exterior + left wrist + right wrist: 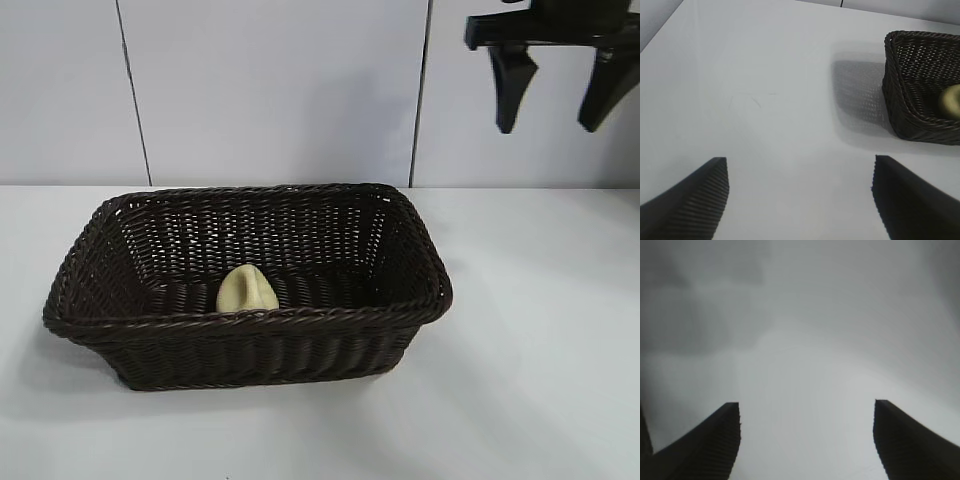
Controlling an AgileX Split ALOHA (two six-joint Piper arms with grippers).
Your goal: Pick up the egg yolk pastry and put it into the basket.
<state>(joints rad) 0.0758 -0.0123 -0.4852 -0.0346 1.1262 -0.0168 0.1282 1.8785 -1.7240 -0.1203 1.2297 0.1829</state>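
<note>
The egg yolk pastry [247, 290] lies inside the basket [250, 345], on its floor against the near long wall, slightly left of centre. It is pale cream-yellow, matte and smooth, with a crease or dent running down its visible face. From the exterior view it looks rounded and somewhat wider than tall, narrowing toward the top; its true long axis cannot be determined. In the left wrist view only a curved yellow edge [951, 101] shows over the rim.

The basket is rectangular, dark brown woven wicker with flared sides, a braided rim and open-weave walls. Its long axis runs left to right across the white table [540, 380]. No labels, brands or writing are visible.

The right gripper [558, 110] hangs high above the table, to the right of and behind the basket, jaws spread and holding nothing. The left gripper [800, 200] is over bare table, well apart from the basket, jaws also spread wide and empty; its ribbed fingertips [700, 200] are dark.
</note>
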